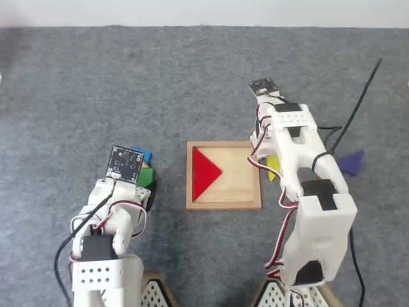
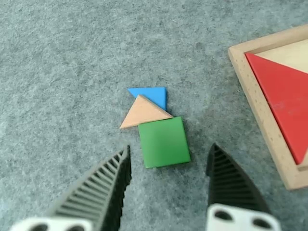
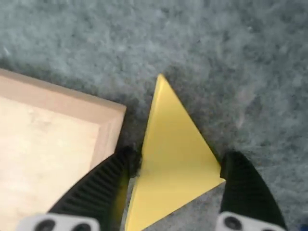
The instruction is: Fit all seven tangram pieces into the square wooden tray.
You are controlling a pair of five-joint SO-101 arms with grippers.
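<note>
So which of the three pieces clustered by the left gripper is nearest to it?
The green square, just ahead of the left gripper; the tan triangle and the blue triangle lie beyond it.

The left arm [image 1: 108, 236] is sitting folded close to its base, its wrist pointing down at the desk [image 1: 77, 77]. The left jaws are hanging wide apart just above the surface. The right arm [image 1: 305, 185] is stretching farther forward, its wrist tilting downward. The right jaws are pressing against the yellow triangle [image 3: 173, 159] from both sides, one ribbed finger [image 3: 103, 185] meeting each edge.
</note>
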